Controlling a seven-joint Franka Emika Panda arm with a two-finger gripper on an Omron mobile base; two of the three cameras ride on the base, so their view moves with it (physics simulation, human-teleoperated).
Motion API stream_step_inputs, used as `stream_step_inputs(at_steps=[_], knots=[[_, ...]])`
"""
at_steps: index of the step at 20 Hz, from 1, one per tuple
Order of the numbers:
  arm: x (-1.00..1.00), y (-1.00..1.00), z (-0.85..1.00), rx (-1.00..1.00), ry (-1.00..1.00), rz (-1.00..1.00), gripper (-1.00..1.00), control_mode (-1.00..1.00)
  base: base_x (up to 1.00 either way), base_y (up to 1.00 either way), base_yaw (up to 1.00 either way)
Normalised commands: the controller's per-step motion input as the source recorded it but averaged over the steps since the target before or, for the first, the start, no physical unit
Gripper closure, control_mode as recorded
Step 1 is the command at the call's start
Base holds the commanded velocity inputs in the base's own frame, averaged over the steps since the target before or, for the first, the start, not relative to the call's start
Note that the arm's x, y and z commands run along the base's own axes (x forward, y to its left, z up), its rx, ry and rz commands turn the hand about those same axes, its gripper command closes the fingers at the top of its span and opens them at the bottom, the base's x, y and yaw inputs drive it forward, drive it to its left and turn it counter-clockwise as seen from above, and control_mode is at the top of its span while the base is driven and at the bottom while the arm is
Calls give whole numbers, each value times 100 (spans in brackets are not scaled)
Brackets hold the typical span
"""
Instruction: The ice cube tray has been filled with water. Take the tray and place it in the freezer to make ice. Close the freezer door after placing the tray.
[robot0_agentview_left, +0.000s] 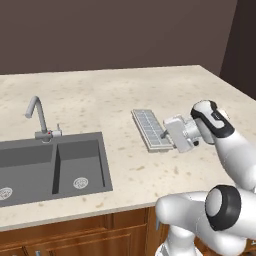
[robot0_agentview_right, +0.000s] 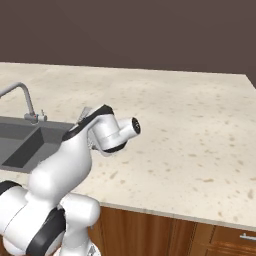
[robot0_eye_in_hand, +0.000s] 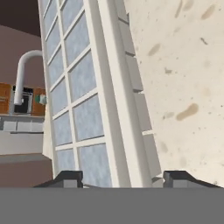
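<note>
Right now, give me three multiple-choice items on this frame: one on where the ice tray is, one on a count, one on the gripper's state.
1. Where is the ice cube tray?
A. in the sink
B. held above the counter, right of the sink
C. on the floor

2. How many basins does the sink have?
A. one
B. two
C. three

3. How do the jaws of the gripper stand?
A. apart, one finger on each side of the tray's long edge
B. shut, away from the tray
C. shut on the faucet

Answers:
1 B, the tray is held tilted above the speckled counter beside the sink.
2 B, a divider splits it in two.
3 A, the hand view shows both tips spread about the rim.
</note>
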Motion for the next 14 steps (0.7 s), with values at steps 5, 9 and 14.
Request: stream_step_inputs(at_steps=[5, 9, 14], knots=[[-27, 0, 64, 11, 2, -2, 100, -100, 0, 0, 0], [-15, 0, 38, 0, 1, -2, 100, -100, 0, 0, 0], [-7, 0, 12, -11, 1, 0, 100, -100, 0, 0, 0]])
